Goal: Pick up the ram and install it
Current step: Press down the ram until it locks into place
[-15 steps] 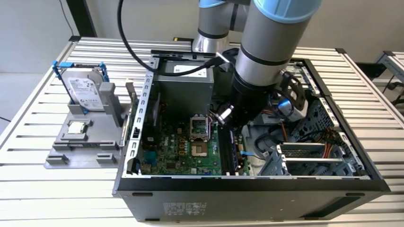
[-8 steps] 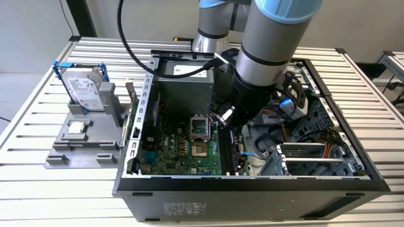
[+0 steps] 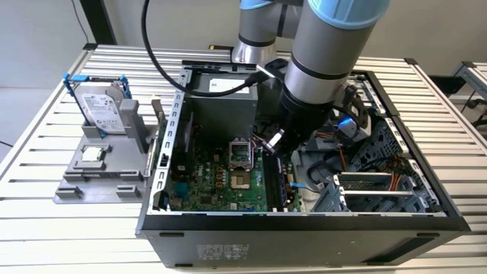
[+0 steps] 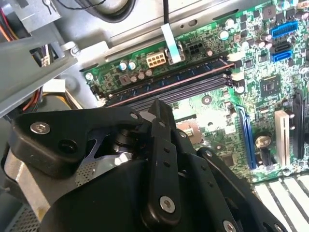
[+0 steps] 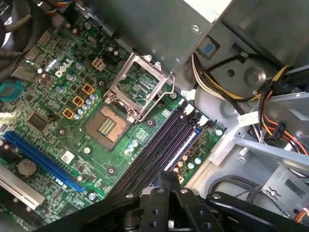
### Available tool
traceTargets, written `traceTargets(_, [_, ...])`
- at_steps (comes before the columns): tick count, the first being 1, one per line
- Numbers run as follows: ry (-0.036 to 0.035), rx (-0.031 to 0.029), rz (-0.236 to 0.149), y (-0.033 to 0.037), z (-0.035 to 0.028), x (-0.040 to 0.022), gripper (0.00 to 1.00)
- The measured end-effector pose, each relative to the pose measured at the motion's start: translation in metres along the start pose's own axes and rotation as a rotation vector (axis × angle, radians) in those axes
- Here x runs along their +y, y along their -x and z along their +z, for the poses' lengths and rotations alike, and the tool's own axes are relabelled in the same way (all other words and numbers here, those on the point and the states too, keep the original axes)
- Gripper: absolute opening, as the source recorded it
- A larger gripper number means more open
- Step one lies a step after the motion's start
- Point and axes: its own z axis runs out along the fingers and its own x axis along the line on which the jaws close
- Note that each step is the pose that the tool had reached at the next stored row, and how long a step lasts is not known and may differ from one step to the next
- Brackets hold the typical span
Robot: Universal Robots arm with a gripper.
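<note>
The ram (image 5: 185, 144) looks like the thin dark stick with a blue-white edge standing in the outermost of the motherboard's black slots (image 5: 154, 153), on the side toward the cables. It also appears as the dark strip with blue spots, the ram (image 4: 169, 76), in the second wrist view. My gripper (image 5: 169, 177) hangs over the far part of the slots, fingers pressed together with nothing visible between them. From outside, the gripper (image 3: 272, 146) is inside the open computer case, just above the slots (image 3: 280, 181). Whether the fingertips touch the ram cannot be told.
The open processor socket (image 5: 107, 126) with its raised metal frame lies beside the slots. Cable bundles (image 5: 231, 96) and a drive cage (image 3: 380, 191) crowd the case on the exterior view's right. A grey stand on the exterior view's left holds a hard drive (image 3: 102, 108) and a processor chip (image 3: 93, 153).
</note>
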Motion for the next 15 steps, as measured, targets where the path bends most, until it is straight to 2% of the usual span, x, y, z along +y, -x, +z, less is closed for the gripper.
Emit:
traceTargets(6, [0.0056,0.0008,-0.067,0.0005,0.0000,-0.0004,0.00])
traceTargets(15, [0.0126,0.0064,-0.202,0.0007,0.0000,-0.0006,0.00])
